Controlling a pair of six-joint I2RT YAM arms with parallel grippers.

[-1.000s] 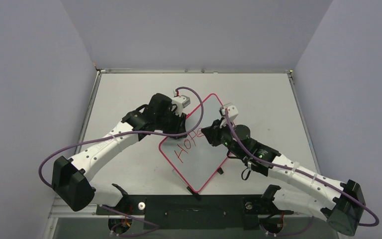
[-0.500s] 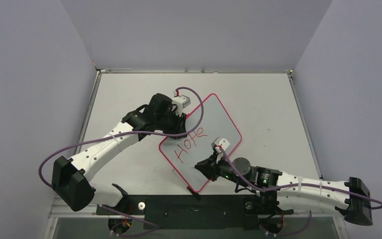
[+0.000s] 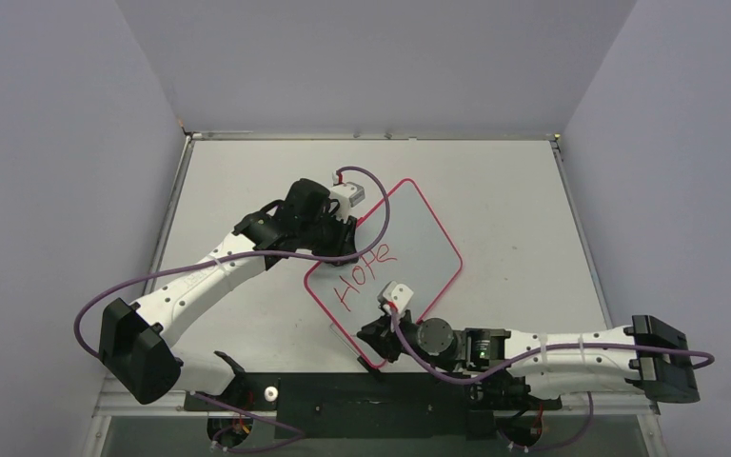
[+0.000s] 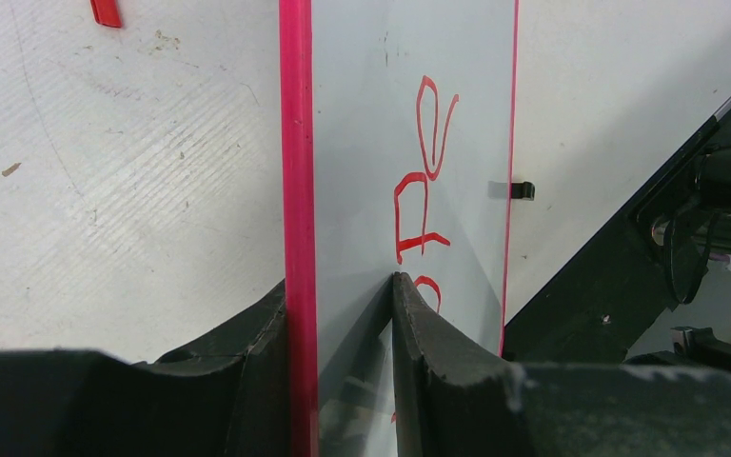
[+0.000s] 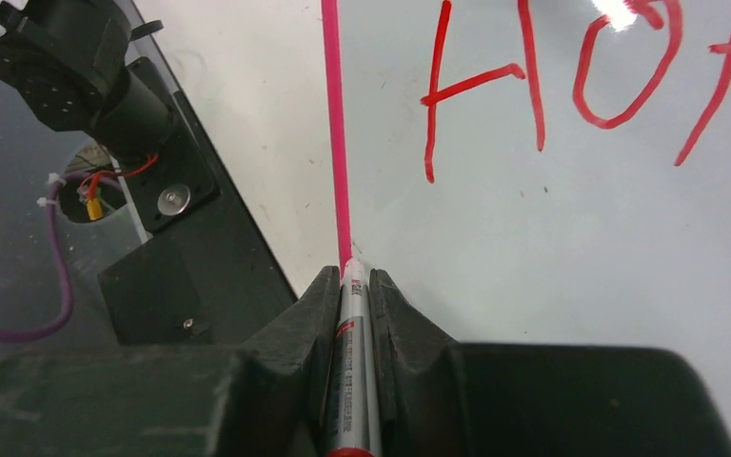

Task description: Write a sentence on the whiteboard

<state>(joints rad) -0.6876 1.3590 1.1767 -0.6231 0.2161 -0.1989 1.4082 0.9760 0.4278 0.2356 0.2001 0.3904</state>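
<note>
Table (image 3: 514, 200) right of the whiteboard (image 3: 419, 233) is unobstructed; left edge is blocked by the left gripper (image 3: 349, 251), near corner by the right gripper (image 3: 369, 337).

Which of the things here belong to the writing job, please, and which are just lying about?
Job: whiteboard; red writing; marker held in the right gripper; left gripper clamping the whiteboard's edge.
Lying about: small red scrap on the table; black clip at the whiteboard's near edge.

The whiteboard (image 3: 424, 238) is seen as glossy white edged with a thin pink-red rim, the sentence (image 3: 362, 271) is drawn in red strokes, the marker (image 5: 350, 343) is shown silver-grey with red markings, and purple cables (image 3: 76, 328) are set against white-and-black arms (image 3: 186, 295).
</note>
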